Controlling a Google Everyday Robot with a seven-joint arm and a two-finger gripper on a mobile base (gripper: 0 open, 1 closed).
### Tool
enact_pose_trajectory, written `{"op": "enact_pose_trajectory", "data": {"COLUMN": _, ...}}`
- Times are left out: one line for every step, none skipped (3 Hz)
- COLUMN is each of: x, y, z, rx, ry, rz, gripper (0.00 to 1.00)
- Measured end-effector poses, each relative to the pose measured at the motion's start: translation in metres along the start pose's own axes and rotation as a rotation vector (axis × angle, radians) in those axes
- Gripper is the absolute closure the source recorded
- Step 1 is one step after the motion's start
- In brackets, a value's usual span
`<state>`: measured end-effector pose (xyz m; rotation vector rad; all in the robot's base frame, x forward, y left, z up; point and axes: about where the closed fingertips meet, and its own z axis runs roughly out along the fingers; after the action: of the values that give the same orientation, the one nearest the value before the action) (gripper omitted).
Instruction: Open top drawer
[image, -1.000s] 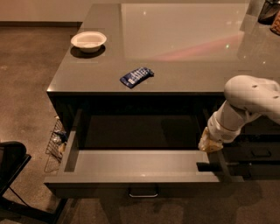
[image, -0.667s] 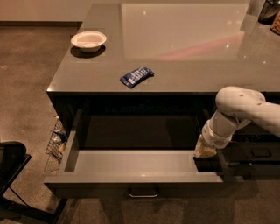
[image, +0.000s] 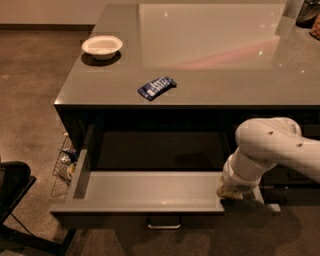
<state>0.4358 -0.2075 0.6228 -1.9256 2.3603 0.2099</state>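
The top drawer (image: 145, 192) stands pulled far out from under the grey counter, and its pale grey interior holds nothing. A small metal loop handle (image: 163, 223) hangs below the middle of its front edge. My gripper (image: 229, 191) sits at the drawer's right front corner, just inside its right wall, at the end of the white arm (image: 270, 150). The arm's wrist covers the gripper's tip.
A white bowl (image: 102, 46) rests at the counter's far left and a blue snack packet (image: 156, 87) lies near the counter's front edge. A wire basket (image: 63, 161) stands on the floor left of the drawer. A black object (image: 12, 182) sits at the lower left.
The arm has lowered and its elbow swung left over the drawer's right end. The gripper slid slightly down toward the drawer's front corner. The drawer stays out about as far as before.
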Motion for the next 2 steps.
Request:
{"op": "enact_pose_trajectory", "data": {"x": -0.0029, "y": 0.0113, "z": -0.0036, "rx": 0.000, "ry": 0.011, "rz": 0.005, "gripper": 0.82}}
{"op": "enact_pose_trajectory", "data": {"x": -0.0026, "y": 0.0118, "z": -0.0041, "rx": 0.001, "ry": 0.012, "rz": 0.005, "gripper": 0.59}}
